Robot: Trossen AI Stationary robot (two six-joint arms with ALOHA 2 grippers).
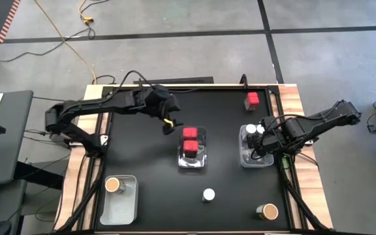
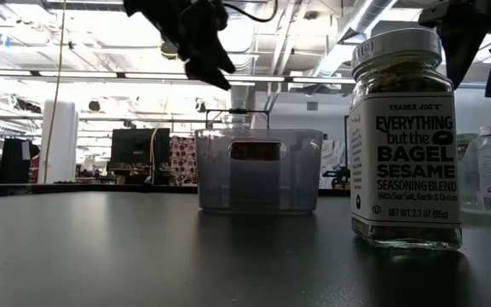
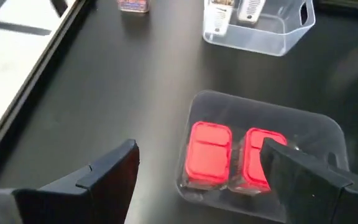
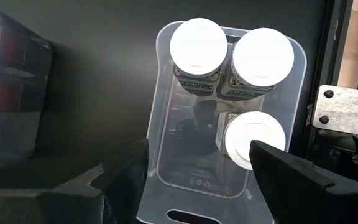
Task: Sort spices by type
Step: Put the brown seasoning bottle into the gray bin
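While both jaws stand open and empty, we judge sorting midway: left gripper [image 1: 168, 124] hovers beside the middle bin [image 1: 192, 160] holding two red spices [image 1: 190, 139]; next, fetch the stray red one [image 1: 252, 100].

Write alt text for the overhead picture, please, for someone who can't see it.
Two dark robot arms reach over a black table holding three clear bins: the middle bin has two red-topped spices, the right bin white-lidded jars, the left bin one brown-topped jar.

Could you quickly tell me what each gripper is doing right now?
Left gripper: open, empty, above the red spices' bin.
Right gripper: open, empty, over the white-lidded jars.
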